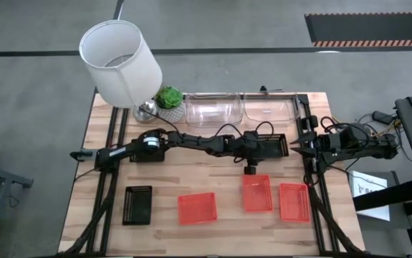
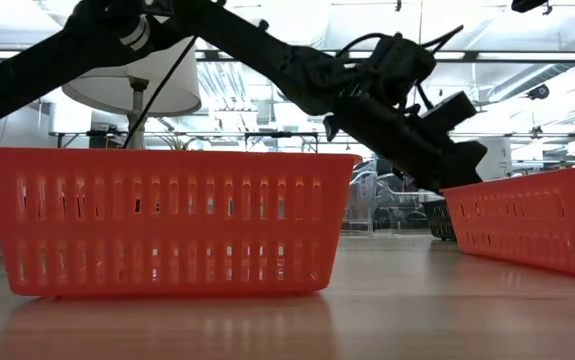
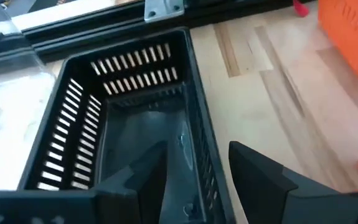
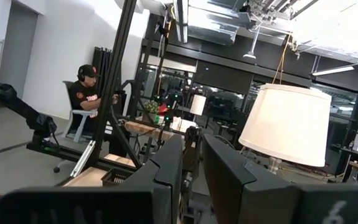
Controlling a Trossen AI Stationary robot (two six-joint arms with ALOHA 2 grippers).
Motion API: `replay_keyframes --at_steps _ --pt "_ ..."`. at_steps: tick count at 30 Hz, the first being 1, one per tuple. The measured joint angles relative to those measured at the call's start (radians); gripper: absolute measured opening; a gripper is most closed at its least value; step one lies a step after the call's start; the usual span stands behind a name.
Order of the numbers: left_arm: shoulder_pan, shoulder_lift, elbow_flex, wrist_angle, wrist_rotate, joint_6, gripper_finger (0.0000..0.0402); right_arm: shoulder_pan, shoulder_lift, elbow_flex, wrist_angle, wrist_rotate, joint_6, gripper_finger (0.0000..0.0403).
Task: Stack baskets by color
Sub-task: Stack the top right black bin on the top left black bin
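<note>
A black perforated basket sits on the table at centre right. My left gripper reaches over it from the table's left, slanting down, and is open. One finger is inside the basket and the other outside, on either side of its near long wall. I cannot tell whether they touch it. Another black basket and three red baskets stand along the near edge. Two clear baskets stand at the far edge. My right gripper waits at the table's right, fingers almost together, holding nothing.
A white lampshade and a small green plant stand at the far left corner. Dark rails run along the table's sides. Bare wood lies between the arm and the near row of baskets. A person sits in the room beyond.
</note>
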Motion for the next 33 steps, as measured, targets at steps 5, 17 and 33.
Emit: replay_keyframes --at_steps 5,17,33 --pt "0.0 0.01 -0.001 0.001 0.0 0.0 0.0132 0.0 0.0 0.0 -0.001 0.0 0.0 0.0057" --pt "0.0 0.01 0.002 -0.014 0.0 -0.001 0.0009 0.0 0.0 0.0 -0.008 0.0 0.0 0.0057" --pt "-0.051 -0.217 0.001 -0.33 -0.196 0.122 0.0001 0.0 0.0 0.0 -0.021 0.0 0.0 0.0057"
